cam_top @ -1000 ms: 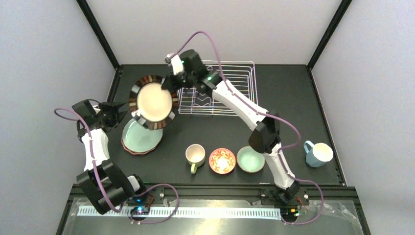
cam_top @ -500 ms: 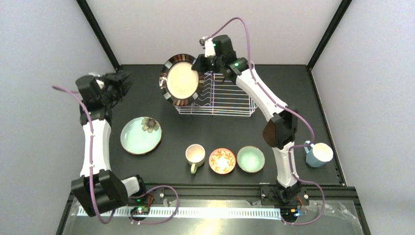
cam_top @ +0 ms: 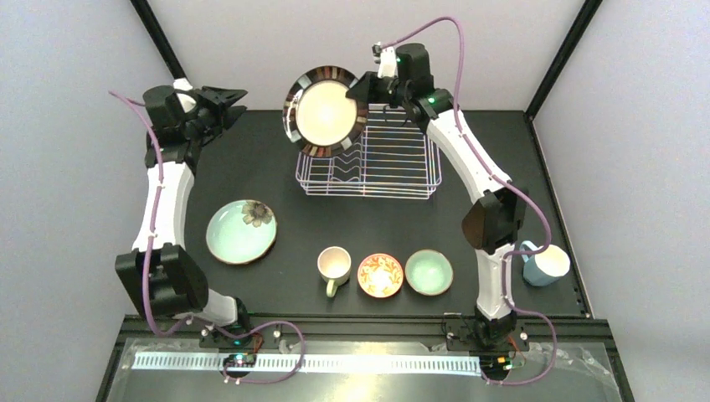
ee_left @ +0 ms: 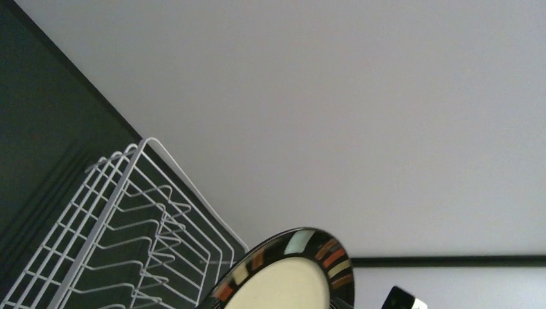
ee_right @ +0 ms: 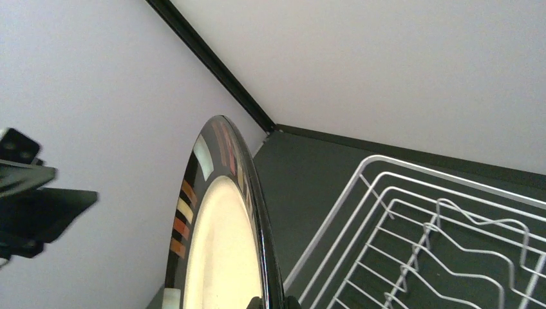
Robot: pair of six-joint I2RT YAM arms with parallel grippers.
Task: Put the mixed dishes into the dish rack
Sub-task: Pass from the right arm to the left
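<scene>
Right jaws: clamped on striped plate (cam_top: 328, 111) rim, plate upright, raised over far-left corner of rack (cam_top: 368, 194) | Left jaws: apart, empty, raised well left of rack | Flower plate (cam_top: 241, 232): flat on table (cam_top: 276, 176), near-left of rack

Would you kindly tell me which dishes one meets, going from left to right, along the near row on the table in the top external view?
teal flower plate → cream mug → red-orange bowl → mint bowl → blue mug
</scene>
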